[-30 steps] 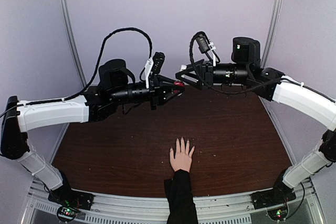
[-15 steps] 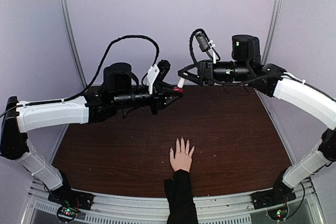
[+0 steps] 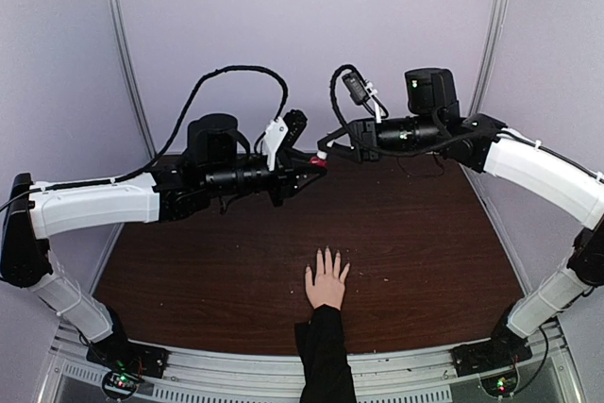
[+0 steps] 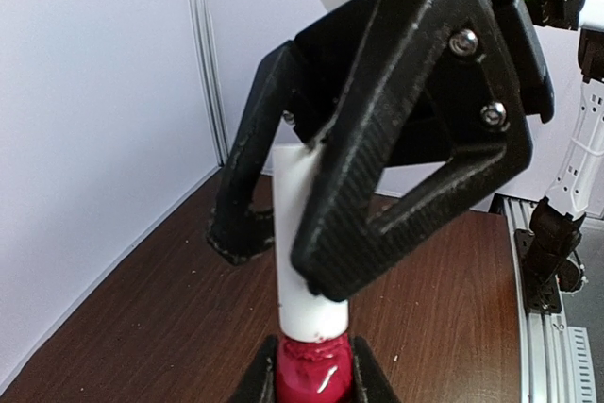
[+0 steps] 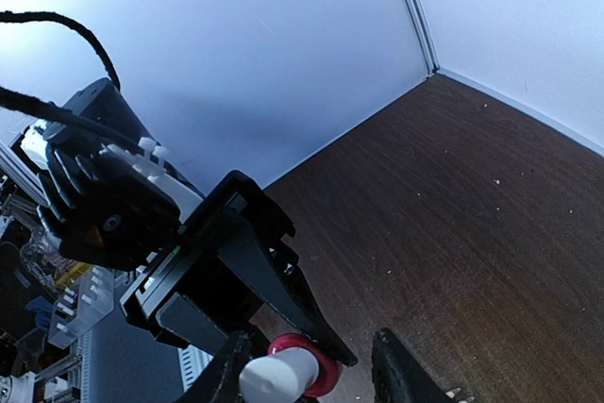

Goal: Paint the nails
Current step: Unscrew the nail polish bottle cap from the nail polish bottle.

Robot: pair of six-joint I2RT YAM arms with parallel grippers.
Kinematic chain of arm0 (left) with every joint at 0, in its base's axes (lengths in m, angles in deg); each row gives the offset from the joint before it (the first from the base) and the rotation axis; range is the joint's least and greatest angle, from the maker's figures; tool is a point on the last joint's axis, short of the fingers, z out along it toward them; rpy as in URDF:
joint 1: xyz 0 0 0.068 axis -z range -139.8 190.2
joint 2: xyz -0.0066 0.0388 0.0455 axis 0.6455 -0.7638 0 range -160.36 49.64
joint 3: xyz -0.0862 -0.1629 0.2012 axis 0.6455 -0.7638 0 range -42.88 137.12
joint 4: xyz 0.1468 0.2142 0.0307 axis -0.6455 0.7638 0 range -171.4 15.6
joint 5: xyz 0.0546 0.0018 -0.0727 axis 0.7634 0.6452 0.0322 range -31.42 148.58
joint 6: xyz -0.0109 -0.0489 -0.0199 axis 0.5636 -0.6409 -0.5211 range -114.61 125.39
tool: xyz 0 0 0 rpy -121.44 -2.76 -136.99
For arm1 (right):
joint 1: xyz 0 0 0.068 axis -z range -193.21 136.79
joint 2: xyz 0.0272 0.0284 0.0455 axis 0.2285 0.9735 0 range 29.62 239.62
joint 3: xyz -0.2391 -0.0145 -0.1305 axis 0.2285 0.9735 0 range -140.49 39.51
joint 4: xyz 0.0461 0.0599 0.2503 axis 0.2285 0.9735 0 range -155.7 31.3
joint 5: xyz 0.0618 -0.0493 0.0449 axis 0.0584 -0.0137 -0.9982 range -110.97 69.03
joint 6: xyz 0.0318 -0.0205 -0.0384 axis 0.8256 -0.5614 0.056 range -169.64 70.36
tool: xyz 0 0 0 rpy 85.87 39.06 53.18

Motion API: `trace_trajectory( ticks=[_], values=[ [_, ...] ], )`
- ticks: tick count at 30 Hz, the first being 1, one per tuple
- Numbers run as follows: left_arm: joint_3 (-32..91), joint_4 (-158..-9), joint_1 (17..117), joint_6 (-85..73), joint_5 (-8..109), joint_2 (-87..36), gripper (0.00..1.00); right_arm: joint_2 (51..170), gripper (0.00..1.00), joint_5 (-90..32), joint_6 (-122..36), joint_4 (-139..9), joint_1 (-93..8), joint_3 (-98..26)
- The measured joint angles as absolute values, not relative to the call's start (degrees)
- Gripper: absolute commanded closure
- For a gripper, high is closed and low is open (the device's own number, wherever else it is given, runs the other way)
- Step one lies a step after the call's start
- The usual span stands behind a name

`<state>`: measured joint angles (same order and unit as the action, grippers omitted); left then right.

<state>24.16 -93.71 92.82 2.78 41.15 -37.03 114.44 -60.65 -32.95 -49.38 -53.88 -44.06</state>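
Observation:
A pale hand [image 3: 327, 282] with a black sleeve lies flat on the dark wooden table [image 3: 425, 243] near the front edge, fingers pointing away. Its nails are too small to judge. My left gripper [image 3: 314, 165] is shut on a small red bottle [image 3: 321, 161] held high above the table's back; it also shows in the left wrist view [image 4: 313, 373]. The bottle's white cap [image 4: 307, 233] sticks out toward my right gripper [image 3: 328, 149]. That gripper's jaws stand open on either side of the cap [image 5: 279, 376], which is close to one finger [image 5: 230, 367] and apart from the other.
Pale walls with metal corner strips [image 3: 123, 54] stand behind and beside the table. The right arm's base [image 4: 557, 233] and a front rail [image 3: 236, 370] are near the table's front edge.
My right gripper has partly closed, and its open jaws now straddle the bottle's white cap. My left gripper has dropped slightly with the bottle. The hand has not moved.

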Motion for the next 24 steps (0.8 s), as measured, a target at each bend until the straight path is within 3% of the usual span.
trace_trajectory(
  ticks=[6,15,24],
  values=[
    [24.16,-93.67,92.82,2.96,42.07,-37.03,1.0,114.88,0.81,-61.57,-32.95,-48.68,-53.88,-44.78],
    [23.84,-94.2,92.8,2.89,41.58,-37.01,1.0,114.83,0.92,-62.77,-33.8,-48.95,-53.83,-44.78],
    [23.11,-96.14,92.71,2.04,39.42,-36.7,1.0,114.07,0.97,-63.51,-36.03,-49.01,-53.83,-44.6]
  ],
)
